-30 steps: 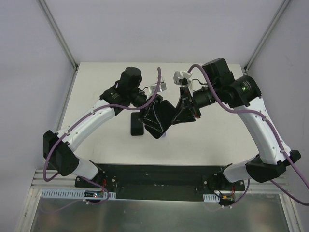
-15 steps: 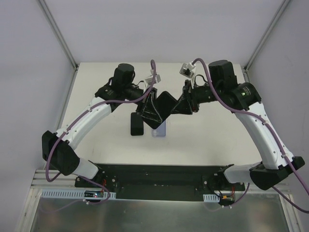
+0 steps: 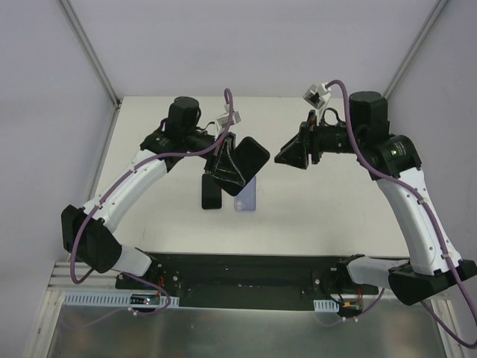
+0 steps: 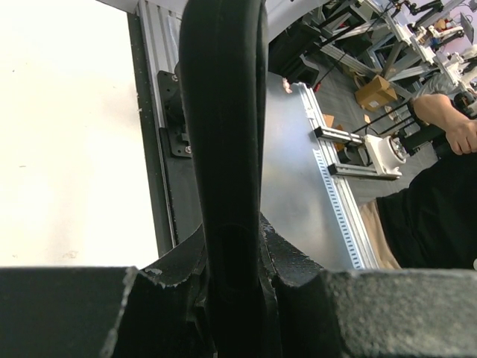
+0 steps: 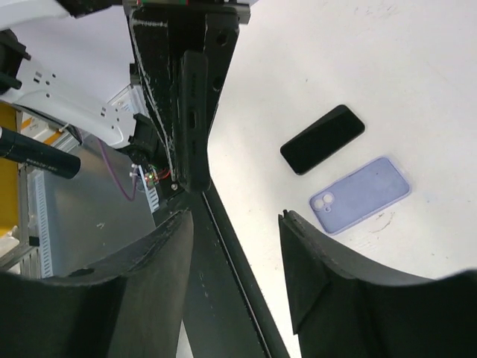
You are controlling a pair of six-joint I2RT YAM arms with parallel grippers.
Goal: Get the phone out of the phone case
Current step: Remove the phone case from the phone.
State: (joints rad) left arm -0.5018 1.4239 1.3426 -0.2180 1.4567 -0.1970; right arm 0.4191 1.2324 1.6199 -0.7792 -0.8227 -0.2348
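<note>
the held phone [image 3: 252, 154] is a black slab up off the tabletop [image 3: 320, 205], tilted on a corner over the middle of the workspace. both wrist views show it edge-on: a thin dark rim with a rounded end. a fine seam runs along that rim, but i cannot tell whether a case is around it or not. the left pincer [image 4: 235, 253] is clamped onto its lower end, one finger pressed against each flat face, so the slab stands straight up out of the grip in the left wrist view.

the right pincer [image 5: 237, 224] is off to the right of the held phone, pointing at it but clear of it, its fingers spread wide with nothing between them.

below the held phone, two things lie flat on the tabletop, side by side and not touching. one is a loose phone [image 3: 212, 193], black, with a blank dark face up. the other is a lilac case [image 3: 247, 196] lying back-up, the camera cut-outs at one corner plain in the right wrist view.
</note>
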